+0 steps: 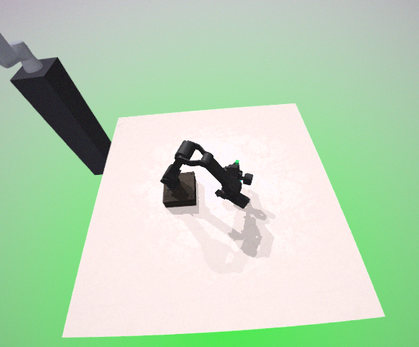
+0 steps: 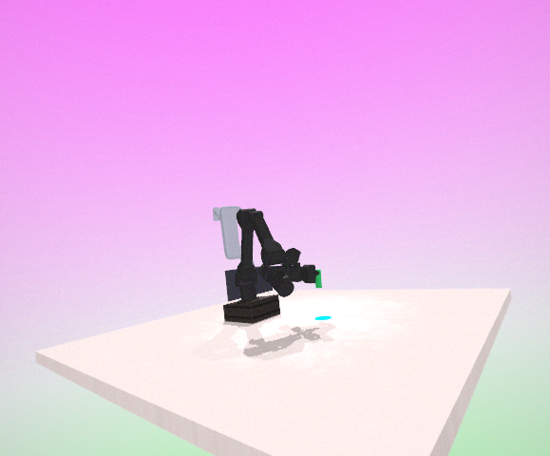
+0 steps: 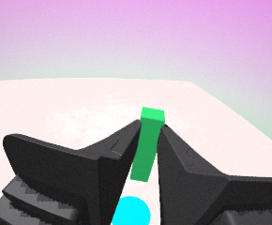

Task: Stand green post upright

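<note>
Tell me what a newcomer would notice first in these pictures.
The bright green square-sided post, clamped between the black parallel-jaw gripper's fingers and held in the air. Next, the flat cyan circle on the pale tabletop, just below the post.

Table (image 2: pixel 412 343): pale, mottled, faint sheen. Arm (image 1: pixel 216 171): matt black plastic look. Base (image 2: pixel 265 309): dark wood grain. Post (image 3: pixel 147 146): flat matt green.

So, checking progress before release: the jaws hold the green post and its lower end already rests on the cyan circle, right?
Not quite. The jaws do hold the green post, but it hangs above the table, clear of the cyan circle. The exterior view shows the gap.
</note>
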`<state>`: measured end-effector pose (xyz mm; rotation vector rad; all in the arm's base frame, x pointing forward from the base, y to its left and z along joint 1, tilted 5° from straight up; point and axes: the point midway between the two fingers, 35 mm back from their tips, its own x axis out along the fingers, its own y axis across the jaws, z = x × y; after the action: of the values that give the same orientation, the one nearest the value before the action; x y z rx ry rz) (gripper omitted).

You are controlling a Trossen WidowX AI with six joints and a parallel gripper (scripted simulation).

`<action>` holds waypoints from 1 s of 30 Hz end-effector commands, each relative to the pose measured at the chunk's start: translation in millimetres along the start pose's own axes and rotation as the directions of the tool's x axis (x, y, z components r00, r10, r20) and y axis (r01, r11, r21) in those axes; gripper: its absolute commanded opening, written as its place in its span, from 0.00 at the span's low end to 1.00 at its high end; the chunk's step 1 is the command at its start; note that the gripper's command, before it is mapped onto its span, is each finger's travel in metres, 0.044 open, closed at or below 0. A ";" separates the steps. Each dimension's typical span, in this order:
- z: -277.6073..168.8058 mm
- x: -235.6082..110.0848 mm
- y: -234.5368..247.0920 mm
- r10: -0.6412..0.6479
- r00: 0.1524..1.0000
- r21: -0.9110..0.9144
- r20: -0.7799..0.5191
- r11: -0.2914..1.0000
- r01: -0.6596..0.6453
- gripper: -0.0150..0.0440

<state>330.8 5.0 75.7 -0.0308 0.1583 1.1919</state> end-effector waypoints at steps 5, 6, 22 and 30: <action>0.3 -1.0 -0.4 -0.010 1.000 -0.005 0.015 1.000 0.010 0.29; 0.3 -1.0 -0.4 -0.010 1.000 -0.005 0.015 1.000 0.010 0.29; -25.4 1.4 -3.0 -0.010 1.000 -0.005 0.015 1.000 0.010 0.29; -63.1 5.2 -3.0 -0.010 1.000 -0.005 0.014 1.000 0.010 0.29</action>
<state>330.4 1.7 25.4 -0.0272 0.1438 1.1821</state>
